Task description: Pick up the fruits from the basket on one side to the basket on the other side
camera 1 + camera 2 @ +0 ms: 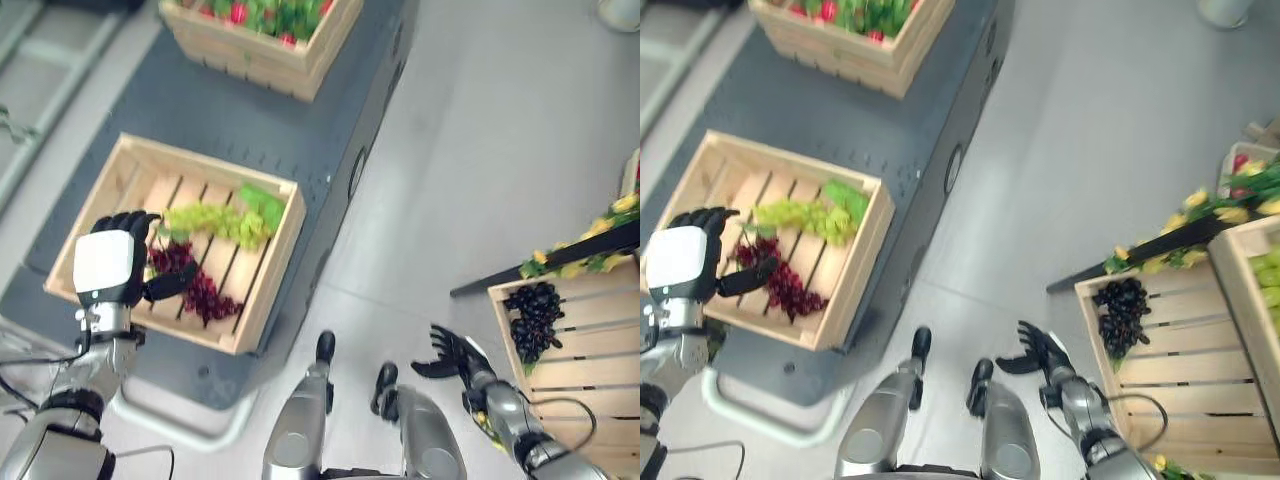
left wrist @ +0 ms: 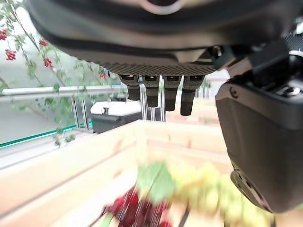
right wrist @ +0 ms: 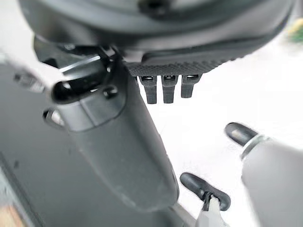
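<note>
eye views: left hand (image 1: 112, 268) hovers with fingers spread over the red grapes (image 1: 195, 283) in the left crate (image 1: 272, 260); right hand (image 1: 452, 352) idles, fingers relaxed. left wrist view: nothing held. reaching step, i judge; next, lower and close.

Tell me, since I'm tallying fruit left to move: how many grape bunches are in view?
4: green bunch and red bunch in the left crate; black bunch in the right crate; another green bunch in the crate at the right edge. Others may be hidden.
</note>
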